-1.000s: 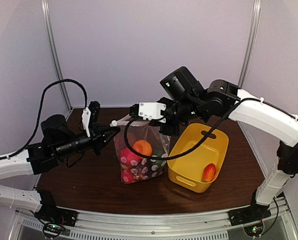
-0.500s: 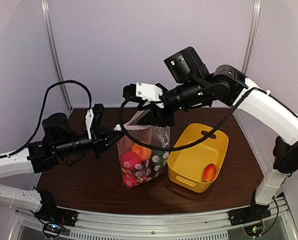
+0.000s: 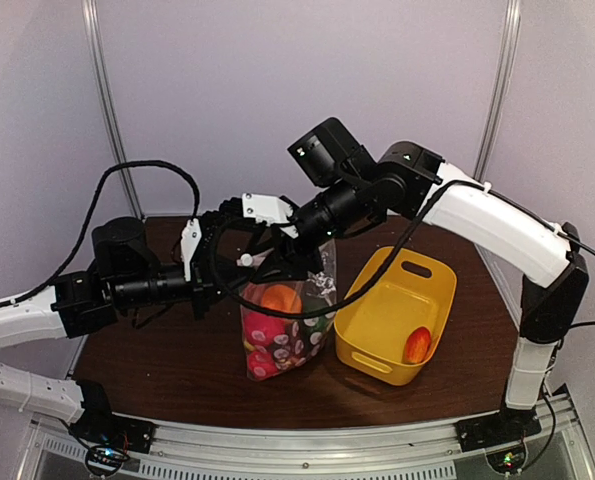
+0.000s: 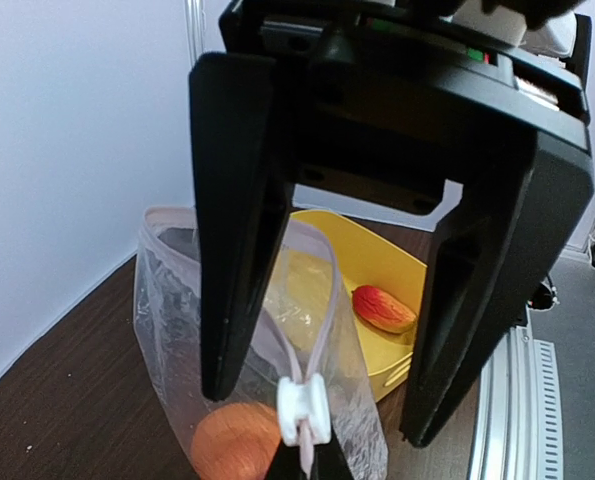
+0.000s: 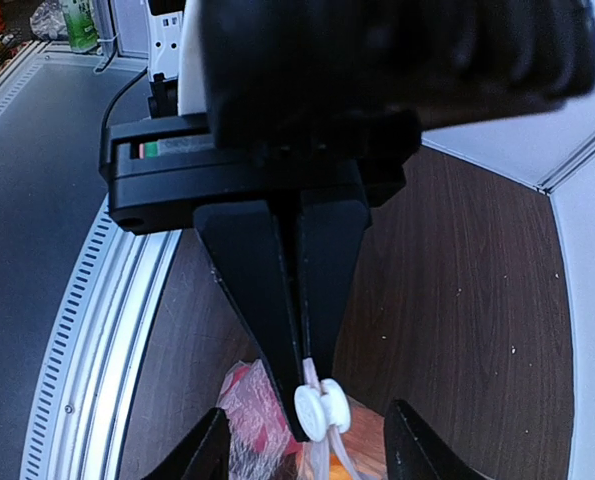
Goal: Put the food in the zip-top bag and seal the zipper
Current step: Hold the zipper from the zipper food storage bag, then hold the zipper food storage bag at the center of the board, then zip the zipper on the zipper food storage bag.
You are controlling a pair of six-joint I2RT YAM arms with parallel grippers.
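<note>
The zip-top bag (image 3: 282,325) hangs upright over the table with food inside: an orange fruit (image 3: 280,297), a pink one (image 3: 261,330) and a green one (image 3: 318,314). My left gripper (image 4: 303,466) is shut on the zipper strip just behind the white slider (image 4: 302,408). My right gripper (image 5: 310,452) faces it, open, one finger on each side of the slider (image 5: 322,410) without touching it. In the top view the left gripper (image 3: 229,265) and right gripper (image 3: 249,245) meet at the bag's top left corner. The zipper (image 4: 322,300) gapes beyond the slider.
A yellow tub (image 3: 392,300) stands right of the bag, close against it, with one red food piece (image 3: 417,345) in it. The dark wood table (image 3: 167,360) ends at a metal rail in front. Pale walls close in behind and at the sides.
My right gripper let go of the bag's right end, opened, and swung left to straddle the slider. The bag's top drew narrower and now hangs from the left gripper alone.
</note>
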